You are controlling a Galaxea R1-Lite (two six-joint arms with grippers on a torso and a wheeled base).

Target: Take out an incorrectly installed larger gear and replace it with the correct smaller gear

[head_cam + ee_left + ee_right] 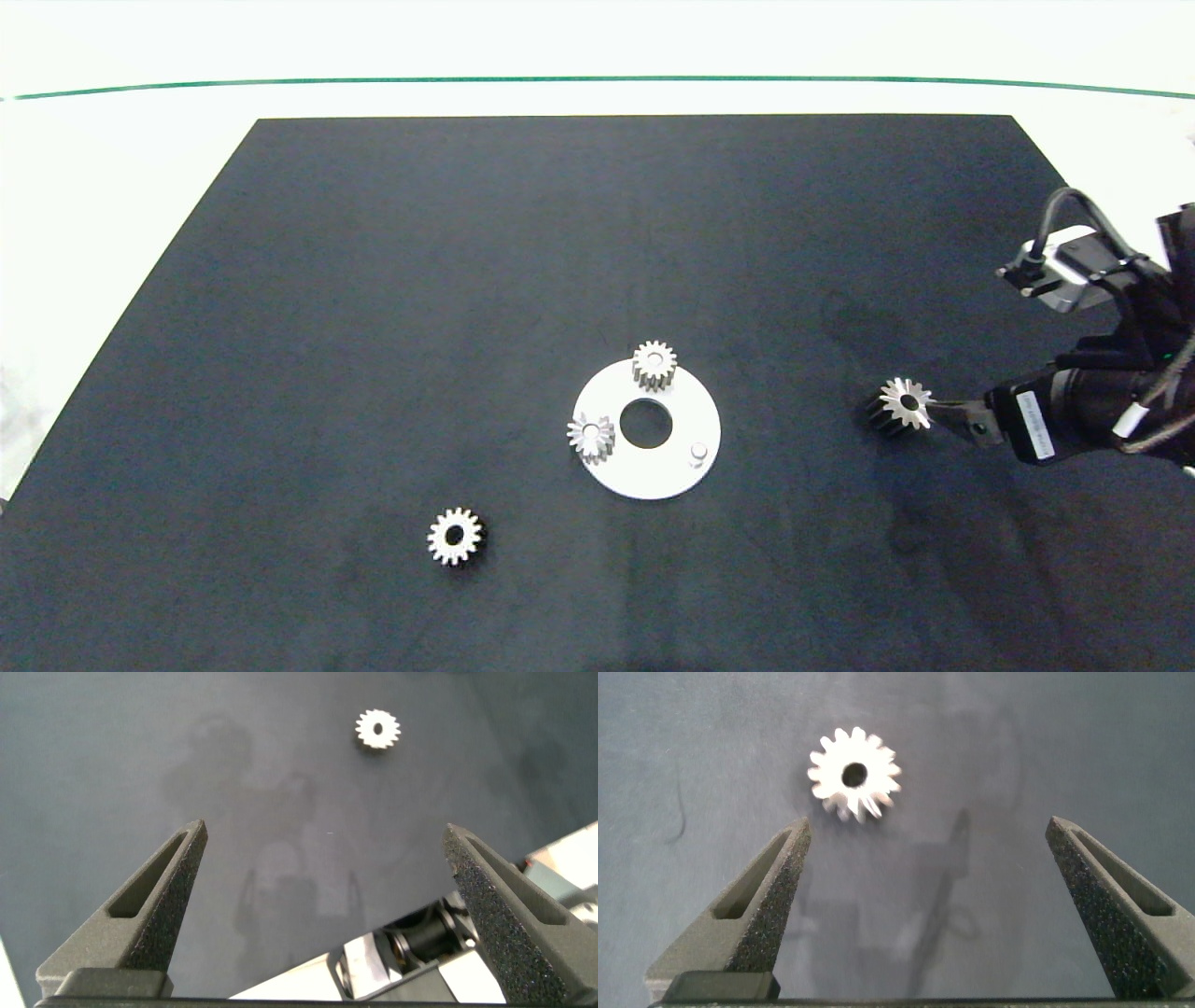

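Note:
The larger gear [904,403] [853,773] lies flat on the black mat at the right, apart from the white round plate [693,411]. My right gripper [945,415] [926,831] is open just to the right of it, holding nothing. A smaller gear [455,536] [377,729] lies loose on the mat, to the front left of the plate. My left gripper [325,833] is open and empty, out of the head view, with that smaller gear well ahead of its fingers. On the plate, one peg [697,454] stands bare.
Two more small gears [653,364] [591,436] sit on the plate's other pegs around its centre hole [646,423]. The black mat [373,280] covers most of the white table; its edge runs close behind my right arm.

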